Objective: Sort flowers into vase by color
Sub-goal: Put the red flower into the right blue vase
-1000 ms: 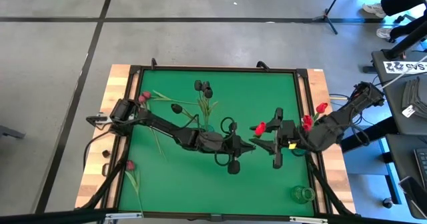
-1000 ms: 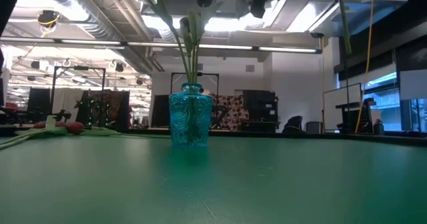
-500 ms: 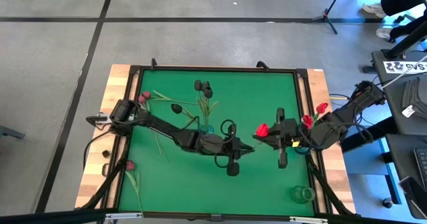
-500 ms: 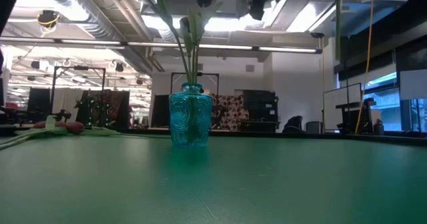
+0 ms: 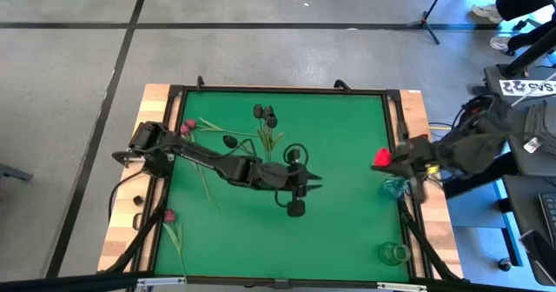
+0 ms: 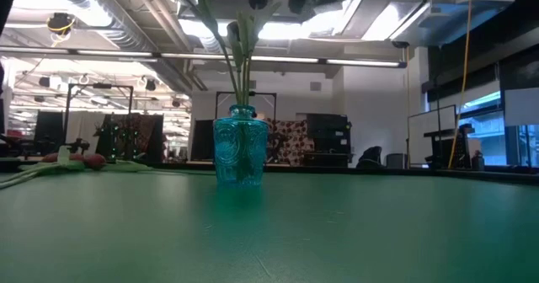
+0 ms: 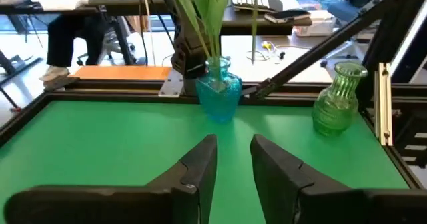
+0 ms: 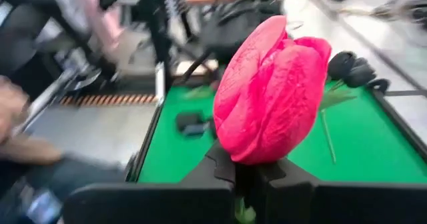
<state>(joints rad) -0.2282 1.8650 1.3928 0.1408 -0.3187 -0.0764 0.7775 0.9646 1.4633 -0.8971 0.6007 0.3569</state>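
Observation:
My right gripper (image 5: 402,159) hovers over the table's right edge, shut on a bright red tulip (image 5: 380,157), just beyond a blue vase (image 5: 395,188). In the left wrist view that blue vase (image 7: 219,94) holds green stems. My left gripper (image 5: 310,179) hangs open and empty over the table's middle. A second blue vase (image 6: 240,152) beside it holds black tulips (image 5: 265,114). Three maroon-pink tulips (image 5: 187,127) (image 5: 169,215) lie flat near the left edge. An empty green vase (image 5: 395,253) stands at the near right corner. My right gripper (image 8: 245,167) pinches the red tulip's stem (image 8: 244,184) between its two fingers, right under the head. The red head (image 8: 270,91) stands upright above the fingertips. The flower is lifted clear of the table, and the fingers hide most of the stem.
The table's raised dark frame (image 5: 401,118) and wooden border run under my right arm. A person sits beyond the table in the left wrist view (image 7: 67,24). Bare green mat (image 5: 347,231) lies between the vases.
My right gripper has carried the red tulip from the table's middle toward the right edge, to beside the right blue vase, and has closed on it. The hanging stem has left the low view. My left gripper has drawn back slightly toward the left.

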